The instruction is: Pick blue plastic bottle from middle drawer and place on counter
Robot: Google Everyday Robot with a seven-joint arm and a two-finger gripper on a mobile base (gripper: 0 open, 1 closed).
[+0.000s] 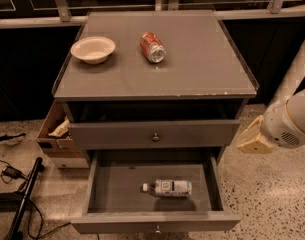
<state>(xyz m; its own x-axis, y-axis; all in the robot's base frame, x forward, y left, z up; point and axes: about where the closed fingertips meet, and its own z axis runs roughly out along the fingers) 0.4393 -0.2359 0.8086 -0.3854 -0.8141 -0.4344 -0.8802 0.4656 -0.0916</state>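
Note:
The blue plastic bottle (168,187) lies on its side on the floor of the open middle drawer (119,189), white cap pointing left. The counter (192,69) is the cabinet's flat grey top. My gripper (251,138) is at the right of the cabinet, level with the closed upper drawer front, apart from the bottle and above and to the right of the open drawer. Its pale tan end points left toward the cabinet.
A white bowl (93,49) and a red-orange soda can (152,47) lying on its side rest on the counter. The upper drawer front (154,134) is closed. A cardboard box (57,134) stands left of the cabinet. Cables and a black stand (22,199) lie on the floor at left.

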